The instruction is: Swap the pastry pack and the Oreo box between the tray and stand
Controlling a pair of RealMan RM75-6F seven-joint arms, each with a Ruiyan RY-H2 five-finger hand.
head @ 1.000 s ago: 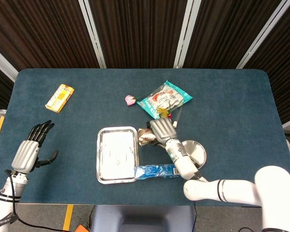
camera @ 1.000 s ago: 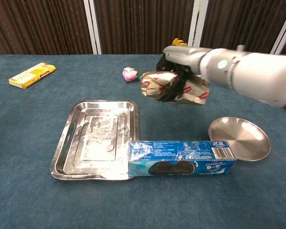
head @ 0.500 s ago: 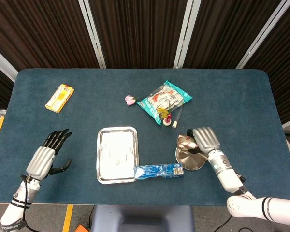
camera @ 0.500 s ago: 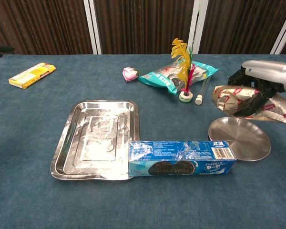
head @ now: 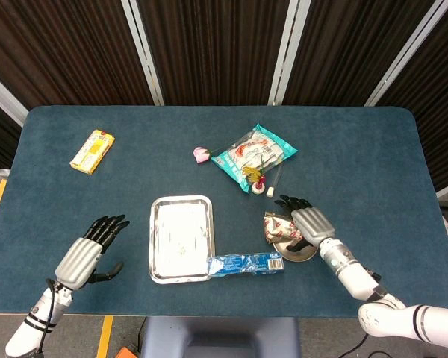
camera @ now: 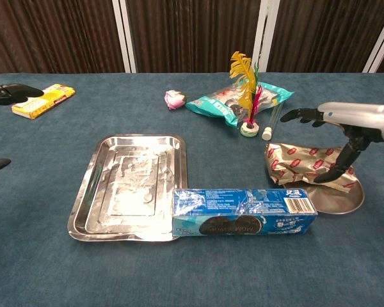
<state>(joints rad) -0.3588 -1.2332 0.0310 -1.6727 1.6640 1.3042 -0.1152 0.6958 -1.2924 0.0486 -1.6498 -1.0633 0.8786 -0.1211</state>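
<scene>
The left hand (head: 84, 253) hangs over bare tabletop well left of the tray (head: 181, 239), fingers spread, holding nothing; it has drifted closer to the tray over the last second. The tray is a shallow rectangular pan of shiny dented metal, with nothing in it. The Oreo box (camera: 244, 212), long blue glossy cardboard, lies at the tray's near right corner, one end overlapping the rim. Right of the tray, the pastry pack (camera: 302, 164), crinkled gold-and-red foil, now rests on the stand (camera: 336, 197), a round polished metal dish, where a second ago it was carried in the air. The right hand (camera: 345, 137) has opened, fingers apart above the pack. Half the swap looks done.
</scene>
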